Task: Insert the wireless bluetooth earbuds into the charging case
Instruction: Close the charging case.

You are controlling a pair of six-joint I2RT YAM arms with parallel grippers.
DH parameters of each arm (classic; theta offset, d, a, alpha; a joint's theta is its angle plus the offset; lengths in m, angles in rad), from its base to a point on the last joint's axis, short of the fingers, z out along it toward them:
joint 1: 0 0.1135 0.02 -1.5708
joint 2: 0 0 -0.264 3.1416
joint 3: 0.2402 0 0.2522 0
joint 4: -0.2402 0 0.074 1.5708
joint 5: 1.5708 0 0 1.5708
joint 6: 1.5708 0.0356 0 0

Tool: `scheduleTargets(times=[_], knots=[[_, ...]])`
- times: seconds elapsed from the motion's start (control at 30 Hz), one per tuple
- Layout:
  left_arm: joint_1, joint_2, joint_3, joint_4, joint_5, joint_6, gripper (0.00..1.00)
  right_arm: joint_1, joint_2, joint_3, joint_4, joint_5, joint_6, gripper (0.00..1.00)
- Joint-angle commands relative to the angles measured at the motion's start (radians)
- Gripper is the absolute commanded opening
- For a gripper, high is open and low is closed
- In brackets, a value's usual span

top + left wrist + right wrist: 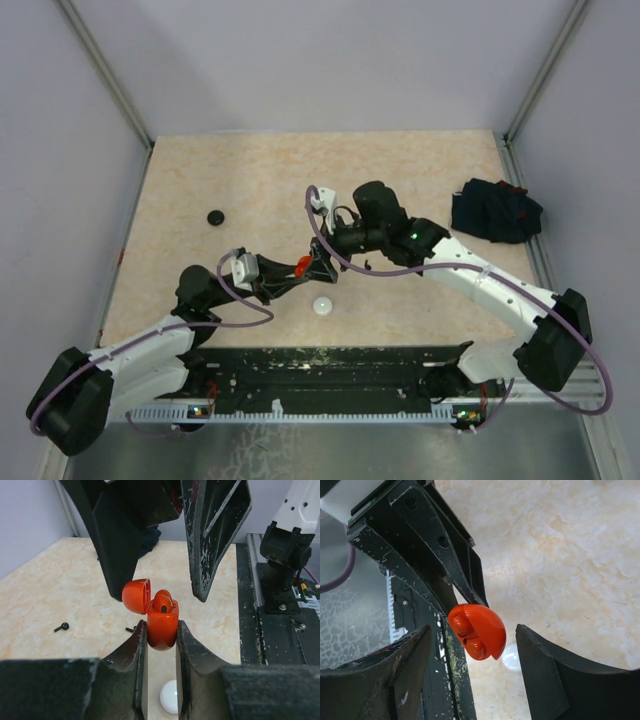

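Left gripper (161, 626) is clamped on the red-orange charging case (162, 627) and holds it on its side in the air, above the table (420, 160) and a little in from the middle of its near edge. The lid (136, 595) is hinged open to one side.

Right gripper (472, 630) reaches in at the case from the right with its jaws apart, one finger on each side. It touches nothing that I can see.

A red-orange earbud (163, 602) sits in the case mouth. The right wrist view shows two rounded red-orange lumps in the wells. I take them for both buds of the pair, but I cannot confirm the second is fully down.

Also on the table:
- white round piece (322, 306), just below the case and closer to the near edge
- black stemmed bud (62, 626), lying loose
- black disc (214, 216), towards the left edge
- dark cloth bundle (495, 210), by the right edge

Judgement: the red-orange pair looks placed, so seating and lid closure come next.

How I would do it:
- Keep the left clamp unchanged, because any slackening will let the case rotate.
- Bring one right finger in on the visible bud, straight along the well axis, with a light touch only.
- Push the lid over from its hinge side, not from above.
- Watch the left wrist view for the bud riding up under the lid.
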Motion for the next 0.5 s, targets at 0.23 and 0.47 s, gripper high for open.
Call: scheduleTargets(times=[0.23,0.47], knots=[[-0.003,-0.026,0.024,-0.035,-0.041,-0.051,0.00,-0.007,-0.008,0.042,-0.004,-0.152,-0.064,0.65],[-0.003,-0.077,0.005,-0.102,-0.143,-0.121,0.00,-0.007,-0.030,0.039,-0.026,-0.137,-0.087,0.62]])
